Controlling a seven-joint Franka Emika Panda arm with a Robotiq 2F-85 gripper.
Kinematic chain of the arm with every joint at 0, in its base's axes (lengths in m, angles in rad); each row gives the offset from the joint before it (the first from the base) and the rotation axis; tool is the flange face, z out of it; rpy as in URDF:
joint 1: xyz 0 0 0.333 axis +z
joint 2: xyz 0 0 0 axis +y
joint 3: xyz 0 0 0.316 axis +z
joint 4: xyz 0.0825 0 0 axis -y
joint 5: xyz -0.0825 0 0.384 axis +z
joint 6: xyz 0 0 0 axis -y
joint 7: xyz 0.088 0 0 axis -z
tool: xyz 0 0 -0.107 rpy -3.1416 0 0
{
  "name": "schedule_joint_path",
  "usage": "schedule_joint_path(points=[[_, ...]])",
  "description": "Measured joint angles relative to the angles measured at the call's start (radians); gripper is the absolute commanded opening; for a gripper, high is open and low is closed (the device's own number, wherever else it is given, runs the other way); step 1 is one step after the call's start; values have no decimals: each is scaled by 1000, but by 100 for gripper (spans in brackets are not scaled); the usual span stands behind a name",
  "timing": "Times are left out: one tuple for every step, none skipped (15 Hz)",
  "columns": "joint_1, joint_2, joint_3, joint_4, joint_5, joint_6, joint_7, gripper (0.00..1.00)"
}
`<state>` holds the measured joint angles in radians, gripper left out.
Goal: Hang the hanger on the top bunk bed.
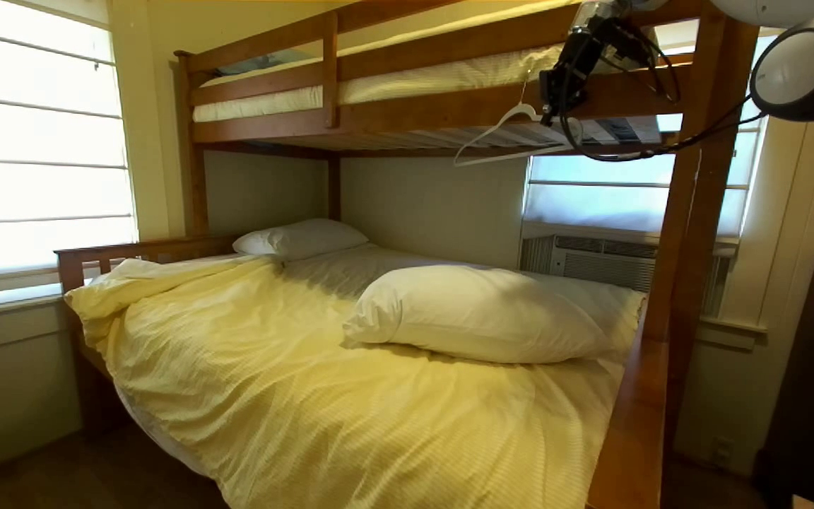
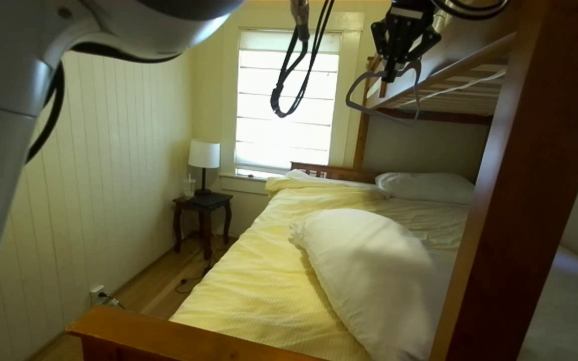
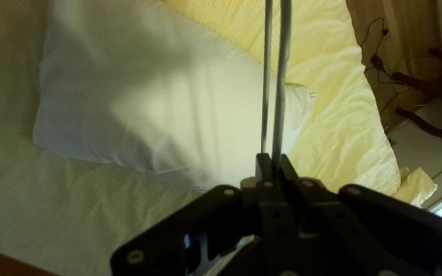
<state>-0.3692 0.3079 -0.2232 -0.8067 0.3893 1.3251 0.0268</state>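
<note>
The pale grey-white hanger shows in an exterior view (image 1: 520, 110), with its thin hook pointing up in front of the lower guard rail. It also shows in an exterior view (image 2: 351, 91) and as two thin bars in the wrist view (image 3: 282, 76). My gripper (image 1: 547, 119) is shut on the hanger's upper part near the neck; its fingertips also show in an exterior view (image 2: 389, 76) and the wrist view (image 3: 274, 165). The top bunk bed (image 1: 442, 107) has brown plank rails. The hanger is beside its rail; I cannot tell whether the hook touches it.
A brown bunk post (image 1: 704, 177) stands close beside the arm. Black cables (image 1: 626, 154) loop below the gripper. A white pillow (image 1: 478, 311) lies on the lower bed with its yellow blanket (image 1: 308, 396). A lamp (image 2: 203, 153) stands on a small dark table (image 2: 208, 200).
</note>
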Motion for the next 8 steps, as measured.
schedule_joint_path(points=[[-3, 5, 0, 3, 2, 0, 4, 1], [-6, 8, 0, 5, 3, 0, 6, 1], [-7, 12, 0, 6, 3, -2, 7, 1], [-7, 16, 0, 6, 3, -4, 8, 1], [-7, 21, 1, 6, 3, -4, 9, 1], [-7, 26, 1, 6, 3, -6, 11, 1], [-7, 31, 1, 6, 3, -8, 13, 1], [-8, 34, 1, 8, 3, -8, 14, 1]])
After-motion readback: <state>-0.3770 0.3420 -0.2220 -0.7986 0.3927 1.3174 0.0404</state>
